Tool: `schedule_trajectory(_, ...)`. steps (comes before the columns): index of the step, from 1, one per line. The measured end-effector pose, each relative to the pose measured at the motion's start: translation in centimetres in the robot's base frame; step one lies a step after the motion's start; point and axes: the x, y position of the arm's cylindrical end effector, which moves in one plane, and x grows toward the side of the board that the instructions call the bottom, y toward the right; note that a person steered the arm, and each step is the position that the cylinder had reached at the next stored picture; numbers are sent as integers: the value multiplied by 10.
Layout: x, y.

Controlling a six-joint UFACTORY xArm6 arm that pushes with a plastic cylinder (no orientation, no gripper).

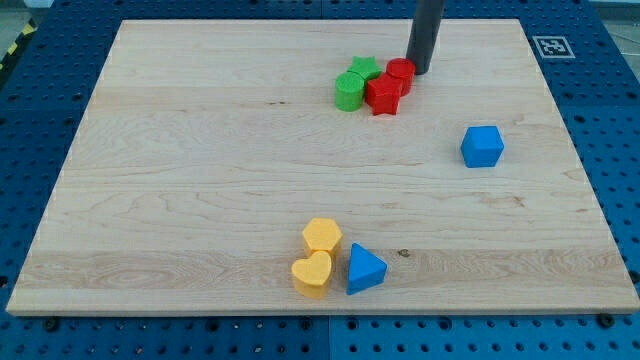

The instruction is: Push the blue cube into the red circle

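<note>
Pale wooden board (200, 180) lies on a blue pegged bench (40, 100). On it, the blue cube (482, 146) sits alone at the view's right, well apart from the other blocks. The red circle (400, 74), a short cylinder, stands near the view's top, touching a red star (383, 96). My tip (418, 70), a bare rod holding nothing, rests just beside the cylinder's right edge. Two green blocks, a green star (362, 68) and a green cylinder (348, 91), crowd the reds' left. Near the view's bottom cluster a yellow hexagon (322, 236), yellow heart (312, 273) and blue triangle (365, 268).
</note>
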Motion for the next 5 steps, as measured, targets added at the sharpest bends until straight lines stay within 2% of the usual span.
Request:
schedule_trajectory(2, -1, -6)
schedule_trajectory(3, -7, 19)
schedule_trajectory(4, 7, 58)
schedule_trajectory(5, 59, 91)
